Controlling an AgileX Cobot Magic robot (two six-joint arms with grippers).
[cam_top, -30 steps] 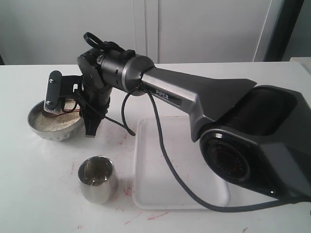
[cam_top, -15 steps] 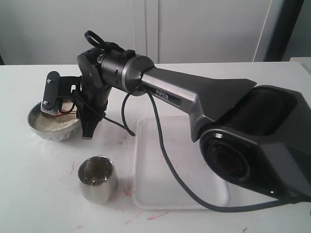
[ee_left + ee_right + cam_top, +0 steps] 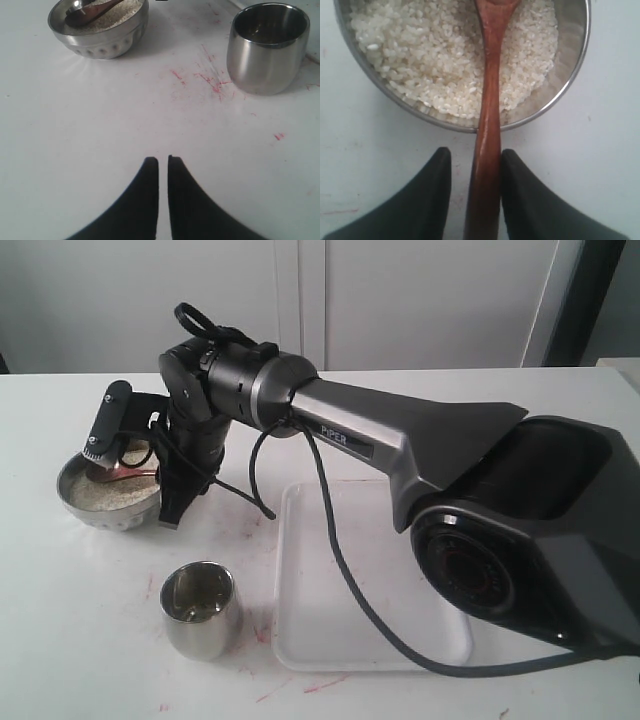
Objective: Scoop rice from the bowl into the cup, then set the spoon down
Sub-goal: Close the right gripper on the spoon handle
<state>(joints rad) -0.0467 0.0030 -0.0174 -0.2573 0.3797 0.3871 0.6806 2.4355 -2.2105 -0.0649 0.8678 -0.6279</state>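
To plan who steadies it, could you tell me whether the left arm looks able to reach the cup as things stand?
Probably yes: only bare table lies between the left hand and the cup, and the bowl stands apart from it. The hand is shut, so it would need to open first.

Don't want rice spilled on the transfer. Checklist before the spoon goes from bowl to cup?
1. Spoon head down at the rice, inside the bowl: ok.
2. Right gripper hold on the handle: cannot tell; the handle runs between its fingers, but a sliver of table shows on one side.
3. Spoon loaded: cannot tell; the head is cut off in the right wrist view and too small in the exterior view.
4. Cup upright, mouth unobstructed, apart from the bowl: ok.
5. Left gripper out of the way: ok; shut, empty, back from both bowl and cup.
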